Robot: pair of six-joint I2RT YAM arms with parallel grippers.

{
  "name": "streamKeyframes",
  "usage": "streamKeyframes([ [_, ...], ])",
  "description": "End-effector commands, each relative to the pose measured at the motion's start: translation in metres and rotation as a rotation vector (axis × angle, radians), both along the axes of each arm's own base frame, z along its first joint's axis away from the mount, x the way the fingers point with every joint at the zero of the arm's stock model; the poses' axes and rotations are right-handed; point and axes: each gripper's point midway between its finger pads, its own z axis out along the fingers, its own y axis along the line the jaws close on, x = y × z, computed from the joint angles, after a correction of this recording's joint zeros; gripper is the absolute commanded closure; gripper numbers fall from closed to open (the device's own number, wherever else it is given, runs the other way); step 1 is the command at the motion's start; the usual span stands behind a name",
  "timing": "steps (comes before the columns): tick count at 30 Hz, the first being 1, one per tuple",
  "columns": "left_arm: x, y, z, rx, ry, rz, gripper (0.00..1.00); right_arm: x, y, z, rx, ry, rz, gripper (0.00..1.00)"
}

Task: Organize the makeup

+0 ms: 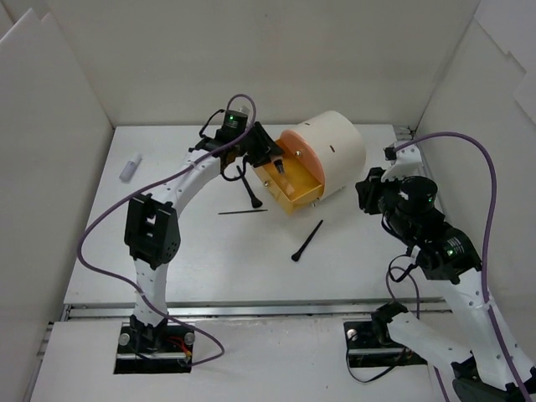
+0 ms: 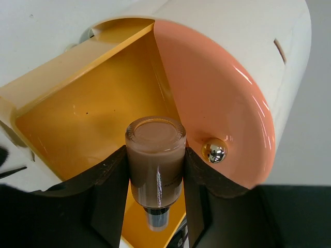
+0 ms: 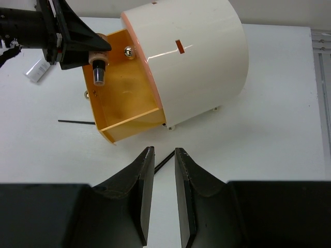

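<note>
White walls [image 1: 251,59] fence the table [image 1: 167,251]. Left gripper [image 2: 155,157] grasps a tan bottle [image 3: 98,70] over the open drawer [image 2: 77,119]. Right gripper [image 3: 161,155] hangs parted, empty.

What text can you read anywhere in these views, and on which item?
Nothing is legible.
Tan bottle in the left gripper: a thin line of print down its side, too small to read.
White tube: any print is too small and blurred to tell.
Cream organizer: no lettering visible.
</note>
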Motion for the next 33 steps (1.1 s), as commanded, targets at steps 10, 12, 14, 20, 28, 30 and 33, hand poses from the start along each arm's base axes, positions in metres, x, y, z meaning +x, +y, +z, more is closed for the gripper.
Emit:
streamKeyframes([
  [10, 0.008, -0.019, 0.067, -0.093, -0.167, 0.019, 0.58, -0.005, -0.013, 0.015, 0.021, -0.045, -0.056, 0.77],
  [12, 0.006, -0.025, 0.059, -0.092, -0.144, 0.013, 0.53, -0.007, -0.014, 0.019, 0.021, -0.051, -0.057, 0.76],
  [14, 0.007, -0.025, 0.056, -0.095, -0.134, 0.019, 0.50, -0.009, -0.017, 0.019, 0.019, -0.052, -0.064, 0.75],
  [20, 0.006, -0.028, 0.071, -0.129, -0.160, 0.011, 0.47, -0.013, -0.020, 0.019, 0.021, -0.052, -0.071, 0.75],
  [28, -0.005, 0.055, 0.146, 0.020, -0.334, 0.068, 0.40, -0.010, -0.015, 0.013, 0.018, -0.030, -0.058, 0.74],
  [30, -0.006, 0.100, 0.143, 0.186, -0.360, 0.100, 0.35, -0.008, -0.013, 0.011, 0.015, -0.021, -0.053, 0.73],
  [33, 0.003, 0.178, 0.114, 0.398, -0.314, 0.148, 0.28, -0.004, -0.010, 0.008, 0.007, -0.009, -0.043, 0.72],
])
